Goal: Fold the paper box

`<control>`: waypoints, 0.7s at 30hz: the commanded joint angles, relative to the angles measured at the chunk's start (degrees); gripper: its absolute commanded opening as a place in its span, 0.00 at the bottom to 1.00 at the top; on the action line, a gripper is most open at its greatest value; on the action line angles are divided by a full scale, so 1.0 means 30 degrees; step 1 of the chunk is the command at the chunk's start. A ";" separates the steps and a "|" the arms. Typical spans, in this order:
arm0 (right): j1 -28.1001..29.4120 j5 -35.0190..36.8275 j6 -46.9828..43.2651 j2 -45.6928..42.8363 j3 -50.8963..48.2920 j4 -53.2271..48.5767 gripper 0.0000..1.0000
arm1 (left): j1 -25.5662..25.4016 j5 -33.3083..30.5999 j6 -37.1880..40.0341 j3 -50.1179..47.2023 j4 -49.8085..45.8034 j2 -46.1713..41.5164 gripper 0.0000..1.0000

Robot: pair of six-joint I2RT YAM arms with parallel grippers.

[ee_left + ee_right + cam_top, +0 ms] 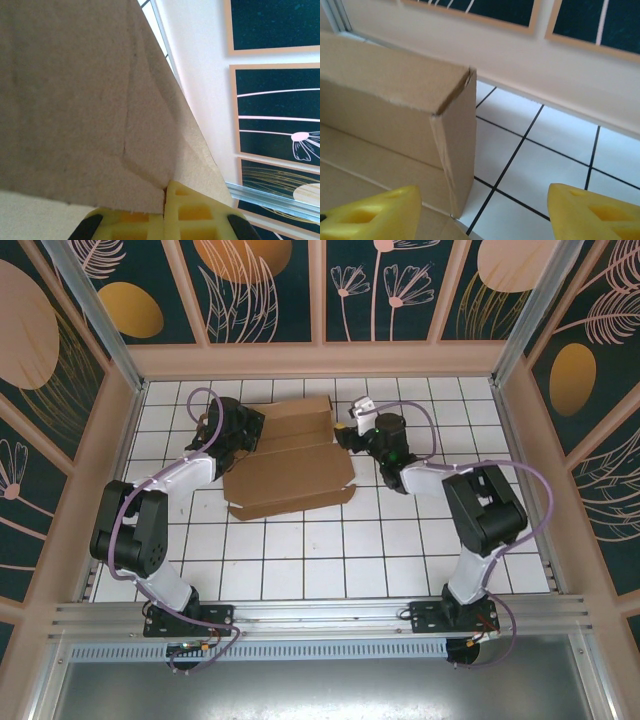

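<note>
One tiled desk (300, 560), and the paper box (290, 475) lies half-folded mid-desk, toward the far wall. Light, stiff corrugated board, I reckon: it bends on creases and crushes if pinched hard, so take flap edges. Clamped on its left panel is the left gripper (165, 197); the right gripper (480, 210) gapes wide just beside the raised right corner.

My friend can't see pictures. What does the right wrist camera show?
A folded-up wall of the paper box stands on the white tiled table, its corner just ahead. The right gripper's yellow fingers are spread wide, holding nothing.
</note>
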 commanded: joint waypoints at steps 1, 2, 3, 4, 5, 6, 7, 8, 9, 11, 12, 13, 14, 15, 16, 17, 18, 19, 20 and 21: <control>0.0277 -0.0264 -0.1044 0.1422 0.1466 0.1041 0.69 | -0.0166 0.0505 0.0331 0.0194 -0.2360 0.0310 0.00; 0.0307 -0.0150 -0.1154 0.1918 0.1871 0.1182 0.69 | -0.0191 0.0520 0.0282 0.0261 -0.2404 0.0360 0.00; 0.0336 0.0041 -0.1221 0.2389 0.2225 0.1323 0.69 | -0.0174 0.0564 0.0272 0.0340 -0.2406 0.0371 0.00; 0.0337 0.0093 -0.1226 0.2761 0.2445 0.1483 0.69 | -0.0165 0.0550 0.0257 0.0426 -0.2435 0.0391 0.00; 0.0337 0.0012 -0.1217 0.3111 0.2721 0.1705 0.67 | -0.0171 0.0557 0.0270 0.0515 -0.2514 0.0391 0.00; 0.0381 0.0030 -0.1226 0.3431 0.2907 0.1984 0.65 | -0.0175 0.0561 0.0289 0.0625 -0.2602 0.0391 0.00; 0.0417 0.0201 -0.1204 0.3704 0.3065 0.2310 0.62 | -0.0192 0.0521 0.0300 0.0699 -0.2680 0.0344 0.00; 0.0496 0.0342 -0.1198 0.4031 0.3259 0.2622 0.60 | -0.0175 0.0469 0.0318 0.0765 -0.2742 0.0333 0.00; 0.0562 0.0480 -0.1148 0.4412 0.3538 0.2697 0.56 | -0.0183 0.0435 0.0300 0.0796 -0.2757 0.0305 0.00; 0.0757 0.1051 -0.1051 0.4997 0.4356 0.2296 0.50 | -0.0168 0.0431 0.0214 0.0826 -0.2743 0.0289 0.00; 0.0874 0.1273 -0.0999 0.5280 0.4769 0.1968 0.45 | -0.0192 0.0440 0.0163 0.0855 -0.2723 0.0305 0.00; 0.0963 0.1283 -0.0933 0.5425 0.5005 0.1845 0.40 | -0.0182 0.0435 0.0129 0.0884 -0.2706 0.0303 0.00; 0.1051 0.1334 -0.0851 0.5575 0.5188 0.1747 0.34 | -0.0177 0.0437 0.0081 0.0912 -0.2714 0.0315 0.00; 0.1174 0.1589 -0.0856 0.5703 0.5338 0.1652 0.28 | -0.0165 0.0475 0.0038 0.0967 -0.2699 0.0360 0.00; 0.1291 0.1735 -0.0914 0.5761 0.5394 0.1632 0.22 | -0.0167 0.0513 0.0052 0.1015 -0.2699 0.0370 0.00; 0.1304 0.2283 -0.1011 0.5743 0.5314 0.1698 0.17 | -0.0180 0.0569 0.0037 0.1073 -0.2699 0.0389 0.02; 0.1304 0.2686 -0.1097 0.5671 0.5073 0.1879 0.14 | -0.0193 0.0650 0.0091 0.1132 -0.2699 0.0361 0.04; 0.1304 0.3025 -0.1144 0.5532 0.4823 0.2025 0.12 | -0.0188 0.0701 0.0145 0.1148 -0.2684 0.0309 0.07; 0.1604 0.3354 -0.1165 0.5259 0.4409 0.2313 0.11 | -0.0173 0.0765 0.0190 0.1148 -0.2670 0.0224 0.09; 0.1640 0.3632 -0.1138 0.4977 0.3891 0.2712 0.11 | -0.0167 0.0784 0.0238 0.1106 -0.2634 0.0111 0.12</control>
